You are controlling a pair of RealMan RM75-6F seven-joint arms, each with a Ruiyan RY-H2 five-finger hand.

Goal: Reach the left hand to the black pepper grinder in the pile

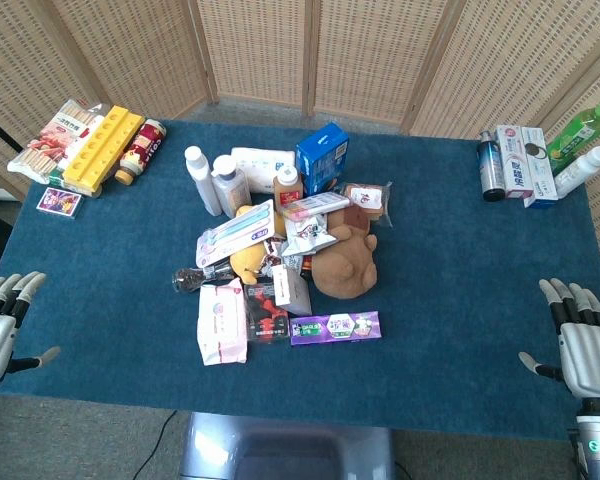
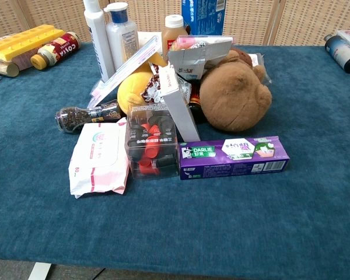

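Note:
The black pepper grinder (image 1: 192, 279) lies on its side at the left edge of the pile, its clear body full of dark peppercorns; in the chest view the grinder (image 2: 84, 115) sits just above a white wipes pack (image 2: 99, 157). My left hand (image 1: 2, 325) hovers open at the table's near left edge, far left of the grinder, holding nothing. My right hand (image 1: 586, 345) hovers open at the near right edge, fingers apart. Neither hand shows in the chest view.
The pile holds a brown plush toy (image 1: 343, 262), a purple toothpaste box (image 1: 335, 328), a clear box of red items (image 2: 150, 146), white bottles (image 1: 216, 180) and a blue box (image 1: 322, 157). Snack packs and a yellow tray (image 1: 102, 148) sit far left; bottles and boxes (image 1: 525, 165) far right.

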